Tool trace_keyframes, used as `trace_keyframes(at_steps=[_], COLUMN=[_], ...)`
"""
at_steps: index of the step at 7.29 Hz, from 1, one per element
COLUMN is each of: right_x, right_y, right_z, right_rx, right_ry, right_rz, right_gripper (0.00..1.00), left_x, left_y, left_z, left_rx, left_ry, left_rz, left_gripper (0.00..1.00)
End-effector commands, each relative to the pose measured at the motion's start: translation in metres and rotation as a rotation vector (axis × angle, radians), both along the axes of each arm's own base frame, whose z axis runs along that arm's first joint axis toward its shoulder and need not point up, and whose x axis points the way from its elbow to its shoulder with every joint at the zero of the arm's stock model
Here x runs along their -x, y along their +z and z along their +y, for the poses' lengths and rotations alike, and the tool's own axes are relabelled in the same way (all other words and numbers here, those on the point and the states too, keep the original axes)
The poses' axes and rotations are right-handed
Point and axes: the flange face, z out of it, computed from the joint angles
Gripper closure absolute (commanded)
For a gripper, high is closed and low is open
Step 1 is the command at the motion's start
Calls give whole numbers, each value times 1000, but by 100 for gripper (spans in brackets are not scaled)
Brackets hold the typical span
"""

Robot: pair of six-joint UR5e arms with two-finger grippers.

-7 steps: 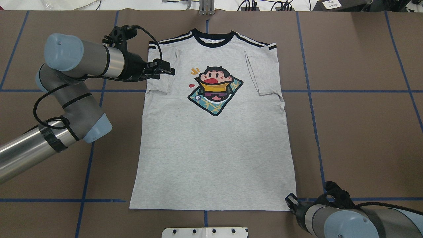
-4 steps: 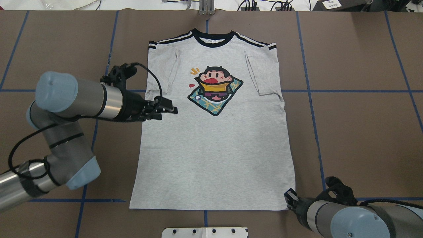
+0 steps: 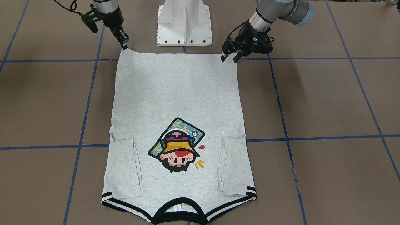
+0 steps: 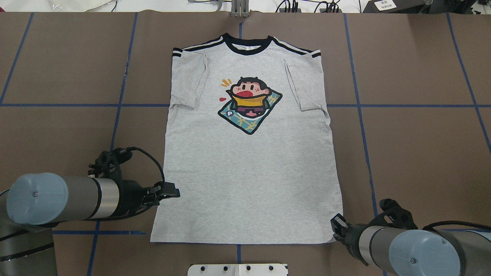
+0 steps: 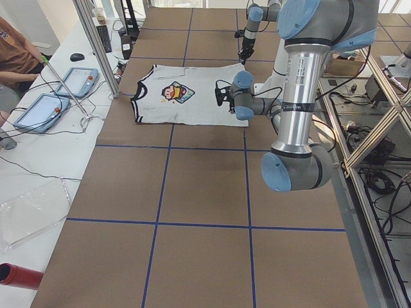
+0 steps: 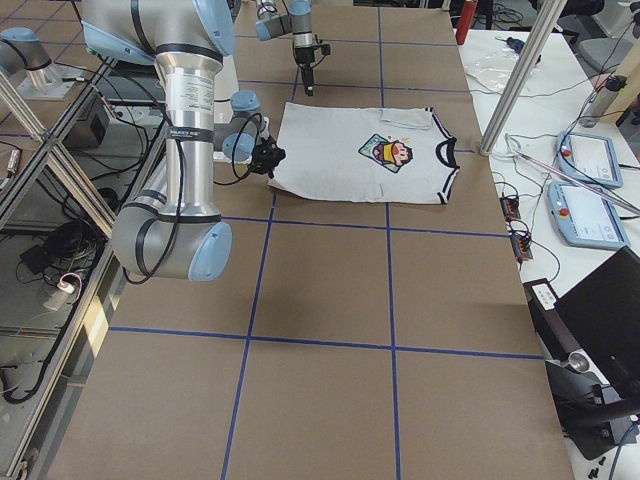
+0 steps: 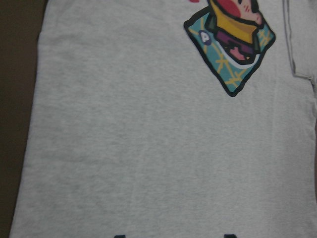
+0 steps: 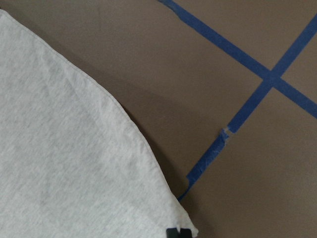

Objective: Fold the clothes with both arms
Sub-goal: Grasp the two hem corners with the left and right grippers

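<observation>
Swung down to the T-shirt's (image 4: 249, 172) lower-left hem, the left gripper (image 4: 173, 191) holds its jaws apart; the right gripper (image 4: 336, 227) perhaps pinches the lower-right corner, though I cannot tell; sleeves tucked, body fold pending.

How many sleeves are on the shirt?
2. The left sleeve and the right sleeve both lie folded inward on the T-shirt, either side of the cartoon print.

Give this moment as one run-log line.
left gripper open near T-shirt hem corner | right gripper shut on other hem corner
</observation>
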Motion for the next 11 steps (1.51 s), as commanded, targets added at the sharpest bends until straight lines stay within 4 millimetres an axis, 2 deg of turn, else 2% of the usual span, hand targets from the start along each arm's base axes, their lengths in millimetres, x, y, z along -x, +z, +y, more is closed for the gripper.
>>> trace_keyframes(at_steps=[1, 3, 8, 9, 10, 11], right_x=[-9, -9, -8, -8, -8, -9], right_y=[-1, -2, -3, -3, -3, -3], right_z=[-14, -13, -13, -13, -13, -13], right_rx=[26, 20, 19, 20, 20, 19], right_ry=[-34, -45, -45, -47, -46, -46], right_rz=[-9, -10, -13, -12, -13, -13], right_gripper=[100, 100, 100, 100, 100, 100], left_x=[-24, -39, -44, -44, -44, -44], left_y=[21, 30, 37, 36, 36, 37], left_z=[44, 71, 85, 86, 86, 85], left_rx=[103, 158, 158, 158, 158, 159], left_ry=[-57, -35, -8, -6, -6, -7], left_rz=[-168, -214, -239, -238, -238, -241], left_gripper=[27, 31, 40, 49, 67, 100])
